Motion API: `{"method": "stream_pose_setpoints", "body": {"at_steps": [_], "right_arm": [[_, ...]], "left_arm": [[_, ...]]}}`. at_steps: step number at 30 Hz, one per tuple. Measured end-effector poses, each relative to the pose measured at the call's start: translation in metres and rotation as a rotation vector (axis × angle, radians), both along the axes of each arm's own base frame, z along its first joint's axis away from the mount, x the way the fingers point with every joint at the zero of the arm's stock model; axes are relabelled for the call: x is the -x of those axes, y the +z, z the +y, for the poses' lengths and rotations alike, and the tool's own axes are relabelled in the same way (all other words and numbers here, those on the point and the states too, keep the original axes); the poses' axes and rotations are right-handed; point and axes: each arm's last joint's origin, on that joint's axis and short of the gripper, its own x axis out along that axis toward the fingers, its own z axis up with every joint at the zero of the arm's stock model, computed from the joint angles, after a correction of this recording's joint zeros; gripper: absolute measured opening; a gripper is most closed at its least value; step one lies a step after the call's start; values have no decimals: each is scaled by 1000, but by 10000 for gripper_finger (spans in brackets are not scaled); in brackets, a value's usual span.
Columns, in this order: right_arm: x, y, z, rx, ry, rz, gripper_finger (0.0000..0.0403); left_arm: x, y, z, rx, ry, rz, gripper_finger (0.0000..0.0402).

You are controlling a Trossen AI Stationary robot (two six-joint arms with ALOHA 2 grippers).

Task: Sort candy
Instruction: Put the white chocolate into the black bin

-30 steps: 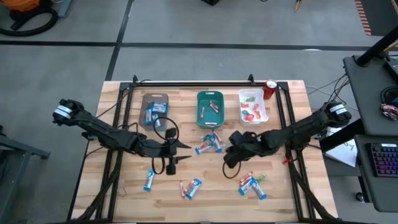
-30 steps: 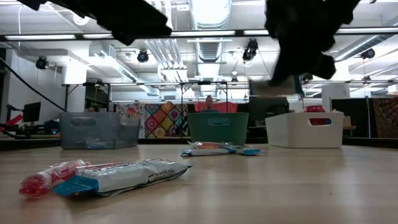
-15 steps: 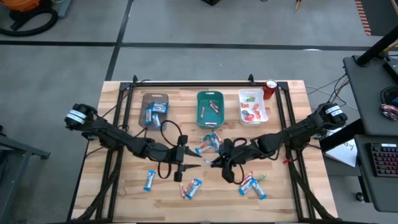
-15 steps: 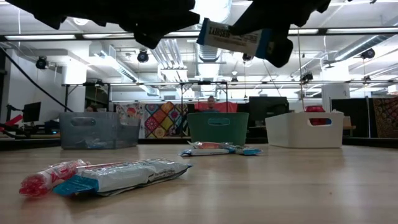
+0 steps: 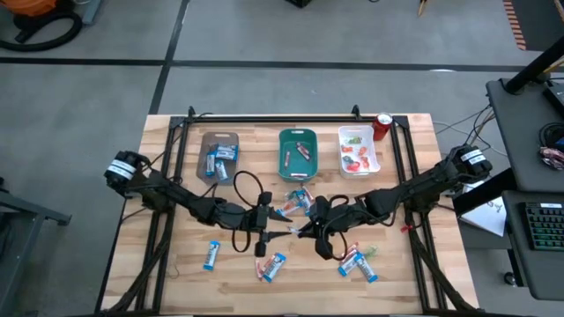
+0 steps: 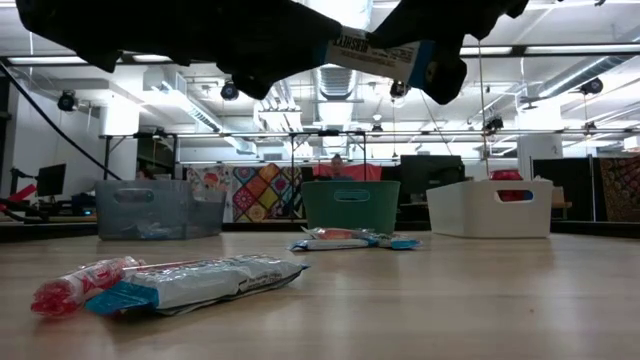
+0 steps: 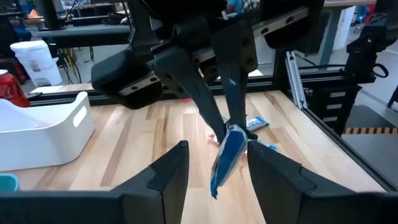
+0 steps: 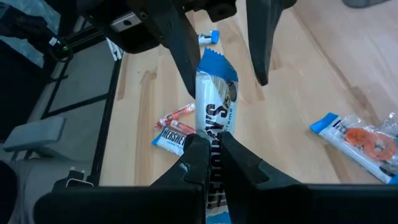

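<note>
Blue-and-white candy bar [image 8: 213, 121] is up in the air over the middle of the wood table [image 5: 397, 273]. Your right gripper [image 8: 210, 155] has its fingers clamped on one end of it. Your left gripper [image 7: 217, 158] has fingers apart, one on each side of the bar's other end; can't tell if they touch it. Both grippers meet nose to nose mid-table, w/ the bar betw. them.

On the table near the front edge you see more candy: a blue-and-white bar [image 5: 211, 255] on the left side, another [image 5: 274, 265] w/ a red stick at front-centre, and two more bars [image 5: 357, 262] right of that. A small bunch [image 5: 295, 205] sits just in front of the teal tray [image 5: 298, 173]. Clear tray [image 5: 218, 141] holds blue bars, white tray [image 5: 375, 157] holds red and green pieces. Red can [image 5: 382, 126] stands just beside the white tray.
</note>
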Motion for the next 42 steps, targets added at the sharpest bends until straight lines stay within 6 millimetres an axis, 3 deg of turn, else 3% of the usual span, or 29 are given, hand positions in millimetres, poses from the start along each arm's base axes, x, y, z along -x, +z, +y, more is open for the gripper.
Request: {"method": "stream_pose_setpoints", "body": {"at_steps": [4,9,16,23,28,34,42], "right_arm": [[0,0,0,5,2,-1,22],[0,0,-1,21,-23,-7,37],[-1,1,-4,34,-53,-14,109],[3,10,-9,68,-108,-42,170],[3,13,-11,100,-155,-61,188],[2,11,-11,105,-165,-63,189],[2,11,-12,117,-189,-66,189]], "left_arm": [[-1,-1,-1,3,0,-11,112],[-1,1,0,0,6,-14,16],[4,7,3,-1,37,21,3],[35,27,18,-60,215,214,0],[76,45,43,-78,478,360,0],[128,54,89,-13,891,471,0],[152,46,149,92,1205,633,0]]}}
